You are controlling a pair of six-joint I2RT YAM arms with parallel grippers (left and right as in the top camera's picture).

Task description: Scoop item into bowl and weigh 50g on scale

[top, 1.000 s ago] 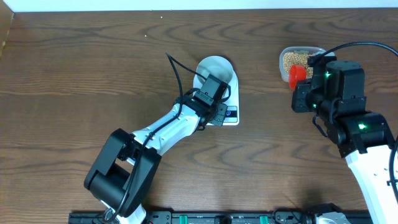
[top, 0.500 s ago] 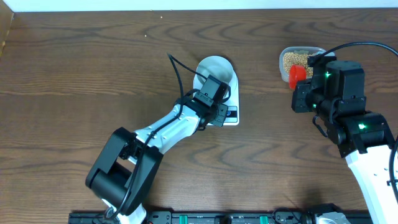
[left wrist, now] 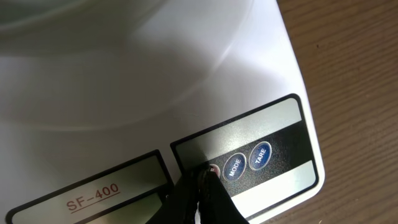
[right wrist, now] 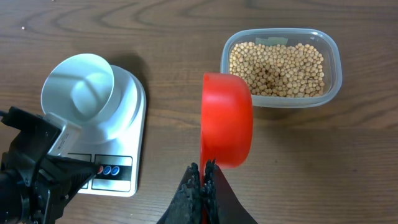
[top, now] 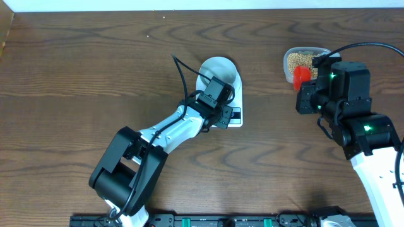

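- The left gripper [left wrist: 202, 190] was closed to a narrow point and held nothing. Its tip touched the small red button [left wrist: 213, 169] at the near end of the scale [left wrist: 155, 81]. Shut fingers make a single poking tip, so this looked like a press to switch the scale on.
- Just beside that button sat two blue buttons, marked MODE [left wrist: 234, 167] and TARE [left wrist: 261, 155], with nothing touching either.
- The bowl [right wrist: 78, 87] stood on the far end of the scale, clear of the buttons and display. It appeared empty.
- The right gripper [right wrist: 202, 171] was pinched shut on the handle of a red scoop [right wrist: 227, 121]. It held the scoop above the wooden table [right wrist: 342, 162], between the scale and the tub [right wrist: 334, 65], probably parked while the scale was set.
- The scoop was turned on its side, its mouth hidden, so whether it carried anything could not be told.
- The beans [right wrist: 277, 62] lay in the clear tub, well apart from the scale.
- With the bowl bare, the weighing seemed barely begun.
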